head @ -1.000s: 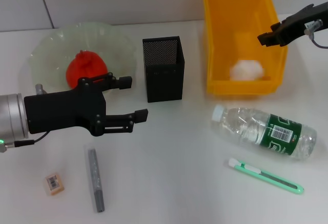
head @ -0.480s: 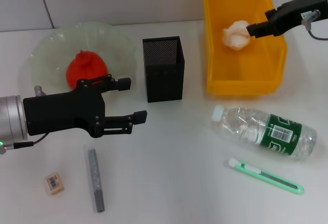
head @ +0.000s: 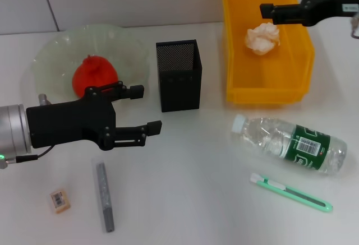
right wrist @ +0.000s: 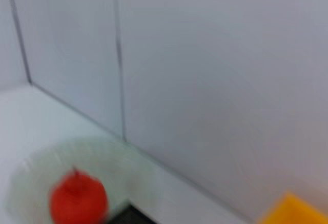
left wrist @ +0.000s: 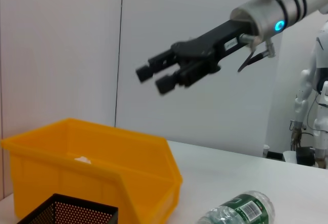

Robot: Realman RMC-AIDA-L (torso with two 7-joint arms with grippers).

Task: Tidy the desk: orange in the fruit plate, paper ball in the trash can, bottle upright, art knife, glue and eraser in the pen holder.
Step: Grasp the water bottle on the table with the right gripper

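Now the paper ball (head: 262, 37) sits loose around the middle of the yellow trash can (head: 297, 91), and the right gripper (head: 268, 11) has lifted away from it, up over the far rim, its fingers apart and holding nothing. So the paper job looks done. The orange (head: 93, 75) already lies in the fruit plate (head: 50, 54) on the far left. The bottle (head: 289, 144) lies on its side just near of the can, cap toward the left, and I think standing it up comes next, since the right arm is closest. That means coming down, grabbing its body and tipping it up. The art knife (head: 290, 193) lies nearer, to the right. The left gripper (head: 148, 107) hangs open beside the black pen holder (head: 178, 75), with the glue (head: 104, 196) and eraser (head: 59, 200) on the near left.
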